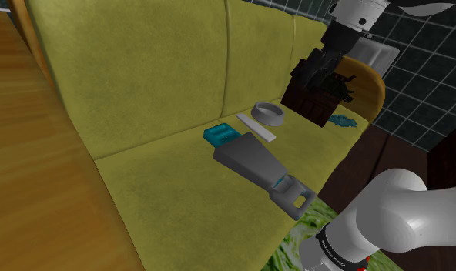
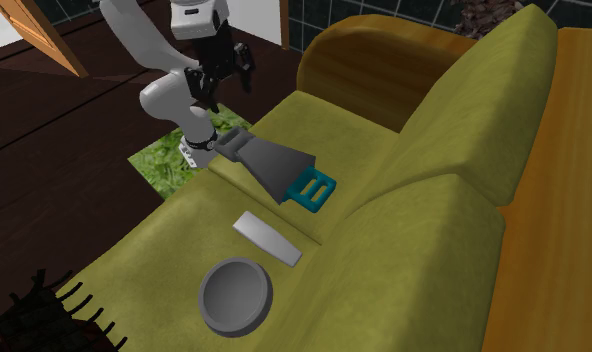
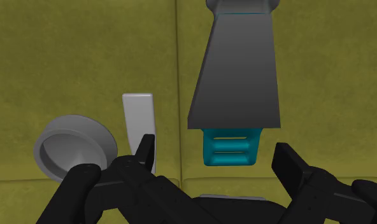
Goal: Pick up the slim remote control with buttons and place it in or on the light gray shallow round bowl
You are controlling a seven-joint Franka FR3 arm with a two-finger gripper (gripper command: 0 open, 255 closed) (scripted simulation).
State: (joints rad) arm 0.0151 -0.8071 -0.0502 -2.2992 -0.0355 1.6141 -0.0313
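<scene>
Gripper [image 3: 216, 156] was seen hanging clear above the olive sofa [image 1: 142, 85], jaws spread wide, nothing clasped. The slim remote [image 3: 138, 124], rendered as a plain pale grey slab, was laid flat on the seat cushion just beside the grey shallow round bowl [image 3: 72, 149], with a small gap between them. On the remote's other side a dark grey wedge-shaped object [image 3: 238, 70] with a teal slotted end [image 3: 230, 147] was laid on the seat. In the wrist view the remote's near end was partly covered by one finger [image 3: 144, 153].
</scene>
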